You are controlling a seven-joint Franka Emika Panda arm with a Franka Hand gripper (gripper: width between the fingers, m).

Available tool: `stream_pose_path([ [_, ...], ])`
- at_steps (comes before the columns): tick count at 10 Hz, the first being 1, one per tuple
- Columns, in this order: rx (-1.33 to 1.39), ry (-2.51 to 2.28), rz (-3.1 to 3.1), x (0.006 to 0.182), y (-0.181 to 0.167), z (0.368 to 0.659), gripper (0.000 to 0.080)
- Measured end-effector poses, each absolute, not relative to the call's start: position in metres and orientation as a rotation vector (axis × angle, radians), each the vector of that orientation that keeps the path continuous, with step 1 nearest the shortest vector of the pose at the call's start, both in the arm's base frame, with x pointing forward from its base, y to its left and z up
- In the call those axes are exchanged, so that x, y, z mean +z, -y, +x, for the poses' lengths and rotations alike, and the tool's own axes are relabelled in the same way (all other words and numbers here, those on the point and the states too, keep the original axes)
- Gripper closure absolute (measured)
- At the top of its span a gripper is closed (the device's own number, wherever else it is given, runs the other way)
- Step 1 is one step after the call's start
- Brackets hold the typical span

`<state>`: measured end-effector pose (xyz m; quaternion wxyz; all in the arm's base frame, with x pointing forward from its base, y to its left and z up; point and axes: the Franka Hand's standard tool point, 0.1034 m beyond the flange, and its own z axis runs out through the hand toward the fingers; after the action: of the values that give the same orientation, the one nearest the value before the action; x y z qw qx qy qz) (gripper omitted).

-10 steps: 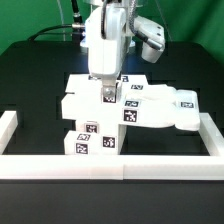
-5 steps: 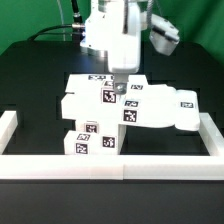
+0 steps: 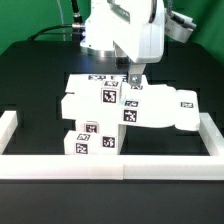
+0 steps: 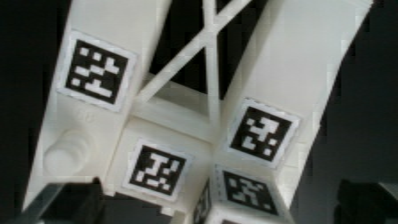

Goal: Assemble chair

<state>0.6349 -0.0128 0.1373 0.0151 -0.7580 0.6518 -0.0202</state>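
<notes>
The chair's white parts (image 3: 120,108) lie clustered in the middle of the black table, with black-and-white tags facing up and forward. A blocky piece (image 3: 90,142) stands at the front and a flat slab (image 3: 178,104) reaches toward the exterior view's right. My gripper (image 3: 133,80) hangs just above the back of the cluster, fingers pointing down. In the wrist view two long white leg bars (image 4: 107,90) with a crossed brace (image 4: 192,55) fill the picture. My gripper (image 4: 214,208) is open with its dark fingers either side of them, holding nothing.
A low white border wall (image 3: 110,166) runs along the front, with side walls at the exterior view's left (image 3: 8,126) and right (image 3: 212,128). Bare black tabletop (image 3: 88,79) lies behind the parts. The big white arm (image 3: 125,30) stands over the back.
My gripper has moved toward the exterior view's right and a little up, from the left tagged block to the back of the cluster. The parts have not moved.
</notes>
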Motion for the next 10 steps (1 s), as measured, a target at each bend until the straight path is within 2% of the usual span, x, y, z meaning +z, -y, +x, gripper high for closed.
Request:
stream_pose_path([
  [4, -0.059, -1.885, -2.475, 0.141, 0.001, 0.629, 0.0151],
  [7, -0.048, -1.712, -2.571, 0.147, -0.011, 0.597, 0.0151],
  [10, -0.056, -1.563, -2.671, 0.145, -0.01, 0.599, 0.0151],
])
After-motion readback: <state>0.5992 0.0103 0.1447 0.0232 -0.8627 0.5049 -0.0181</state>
